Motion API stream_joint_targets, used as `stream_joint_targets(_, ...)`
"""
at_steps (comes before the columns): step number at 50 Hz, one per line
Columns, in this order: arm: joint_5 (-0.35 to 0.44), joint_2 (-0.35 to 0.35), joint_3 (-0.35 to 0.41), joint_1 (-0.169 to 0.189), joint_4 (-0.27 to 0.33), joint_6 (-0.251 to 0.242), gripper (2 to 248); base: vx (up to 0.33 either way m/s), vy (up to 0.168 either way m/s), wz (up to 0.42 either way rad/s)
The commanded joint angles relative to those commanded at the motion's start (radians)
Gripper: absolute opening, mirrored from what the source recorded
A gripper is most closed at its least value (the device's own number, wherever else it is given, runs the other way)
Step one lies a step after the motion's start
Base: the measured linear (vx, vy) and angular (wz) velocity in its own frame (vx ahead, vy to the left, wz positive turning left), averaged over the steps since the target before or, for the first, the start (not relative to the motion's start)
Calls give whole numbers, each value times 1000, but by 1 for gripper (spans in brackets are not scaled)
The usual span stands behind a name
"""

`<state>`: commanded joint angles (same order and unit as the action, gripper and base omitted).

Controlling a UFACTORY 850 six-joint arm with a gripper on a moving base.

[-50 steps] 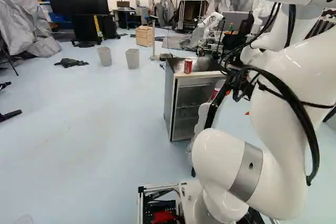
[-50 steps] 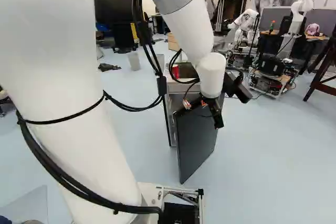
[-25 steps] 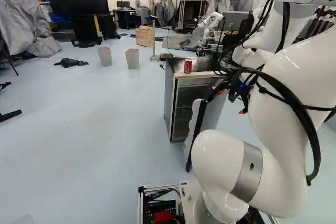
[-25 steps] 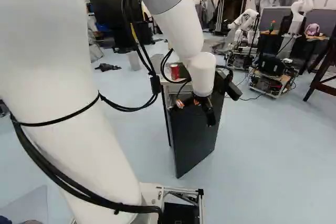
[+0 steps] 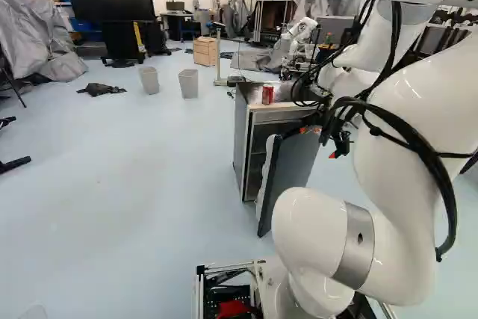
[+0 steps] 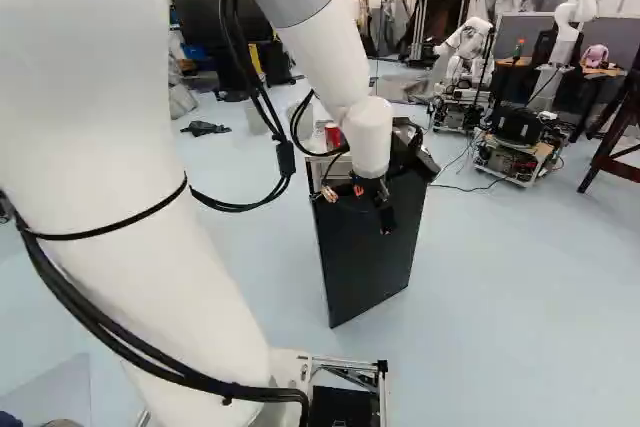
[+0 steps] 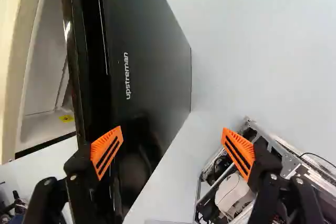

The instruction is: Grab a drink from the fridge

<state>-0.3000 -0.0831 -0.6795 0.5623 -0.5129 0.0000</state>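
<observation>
The room is bright, and the light looks like it comes from above. The white arm (image 5: 418,95) has small shiny spots, and the pale floor (image 5: 134,199) glows softly. Inside the fridge (image 5: 258,144) it is dim. In the wrist view, the dark fridge door (image 7: 157,56) shows faint reflections.

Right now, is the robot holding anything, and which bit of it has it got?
Nothing is held. The gripper is open, its orange pads wide apart. One is near the fridge door, but they aren't pinching it.
</observation>
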Motion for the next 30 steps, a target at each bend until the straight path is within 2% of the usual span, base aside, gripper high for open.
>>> stream_joint_targets(30,0,-10,-11,-112,0,0,247,0,0,0)
